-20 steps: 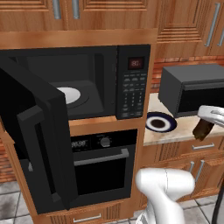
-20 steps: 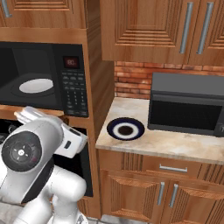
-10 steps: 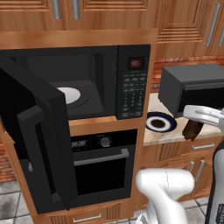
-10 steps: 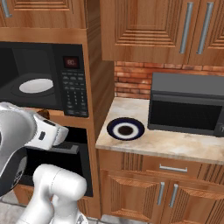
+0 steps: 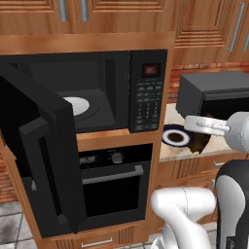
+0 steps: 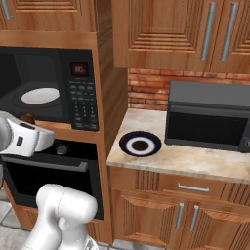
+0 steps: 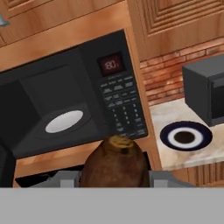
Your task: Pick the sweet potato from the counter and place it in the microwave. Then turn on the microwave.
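My gripper [image 5: 199, 144] is shut on the sweet potato [image 7: 114, 161], a dark brown lump that sits low in the hand view between the fingers. It hangs in the air in front of the counter [image 6: 195, 161], just right of the microwave [image 5: 97, 92]. In the right base view the sweet potato's tip [image 6: 28, 118] peeks over the hand, before the microwave's opening. The microwave door [image 5: 44, 151] stands swung wide open to the left. A white plate [image 5: 78, 104] lies bare inside. The keypad [image 7: 122, 111] and red display are straight ahead in the hand view.
A round blue-rimmed plate [image 6: 140, 144] lies on the counter beside the microwave. A smaller dark grey box appliance [image 6: 207, 117] stands at the counter's back right. A black oven [image 5: 114, 180] with a bar handle sits under the microwave. Wooden cabinets hang overhead.
The arm has swung left with the sweet potato in its grip, from over the counter's right part to a spot near the plate and the microwave's keypad.
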### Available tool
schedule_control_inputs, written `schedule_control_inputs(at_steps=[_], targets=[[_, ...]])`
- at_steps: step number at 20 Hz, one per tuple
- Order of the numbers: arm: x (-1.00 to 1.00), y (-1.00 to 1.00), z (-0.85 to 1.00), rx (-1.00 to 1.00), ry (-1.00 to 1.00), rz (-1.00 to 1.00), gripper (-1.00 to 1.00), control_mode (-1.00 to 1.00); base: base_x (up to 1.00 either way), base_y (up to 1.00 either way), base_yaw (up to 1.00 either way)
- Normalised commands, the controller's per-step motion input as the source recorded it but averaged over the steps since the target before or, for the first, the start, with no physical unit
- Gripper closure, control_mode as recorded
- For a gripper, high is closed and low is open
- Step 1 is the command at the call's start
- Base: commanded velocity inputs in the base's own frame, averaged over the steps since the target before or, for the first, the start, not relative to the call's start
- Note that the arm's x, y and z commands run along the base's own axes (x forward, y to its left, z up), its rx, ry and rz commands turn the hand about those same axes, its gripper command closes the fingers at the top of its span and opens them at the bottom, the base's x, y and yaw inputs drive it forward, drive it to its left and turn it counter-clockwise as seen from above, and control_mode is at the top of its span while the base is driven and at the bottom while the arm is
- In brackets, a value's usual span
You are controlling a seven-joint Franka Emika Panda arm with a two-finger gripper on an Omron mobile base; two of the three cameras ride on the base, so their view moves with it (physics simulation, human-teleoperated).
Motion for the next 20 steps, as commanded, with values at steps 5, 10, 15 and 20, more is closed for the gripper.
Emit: schedule_control_inputs(at_steps=[5, 10, 15, 20], targets=[[0.00, 0.39, 0.05, -0.06, -0.10, 0.01, 1.00, -1.00, 0.00, 0.00, 0.00], [0.00, 0.35, 0.10, -0.05, -0.07, 0.01, 1.00, -1.00, 0.00, 0.00, 0.00], [0.04, 0.27, 0.12, -0.03, -0.01, 0.00, 1.00, -1.00, 0.00, 0.00, 0.00], [0.11, 0.17, 0.08, -0.03, 0.00, 0.00, 1.00, -1.00, 0.00, 0.00, 0.00]])
